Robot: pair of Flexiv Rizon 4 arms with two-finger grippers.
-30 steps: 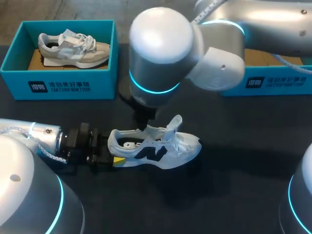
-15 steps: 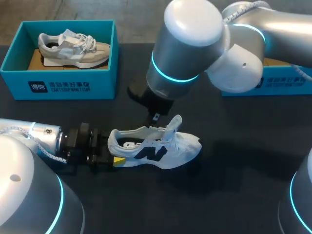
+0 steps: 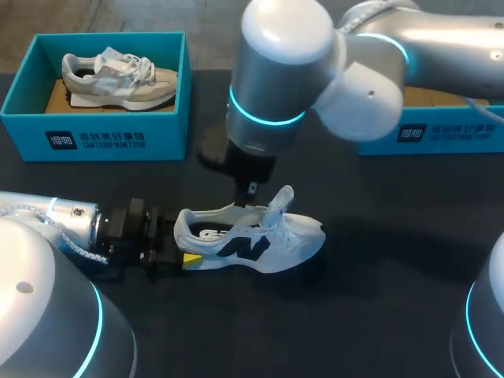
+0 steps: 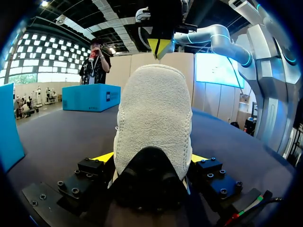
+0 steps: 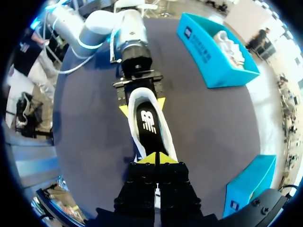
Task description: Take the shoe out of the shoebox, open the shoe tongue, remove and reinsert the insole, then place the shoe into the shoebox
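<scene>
Left gripper (image 4: 152, 158) clamped on heel of white shoe (image 3: 260, 244), sole down on table (image 3: 378, 299); right gripper (image 5: 156, 159) tips pinched together, empty, above collar. Insole (image 5: 148, 122) likely light, floppy: pinch its heel edge

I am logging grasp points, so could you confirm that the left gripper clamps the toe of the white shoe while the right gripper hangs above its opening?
Not quite: the left gripper clamps the heel of the white shoe, not the toe, as the left wrist view shows. The right gripper does hang above its opening.
</scene>
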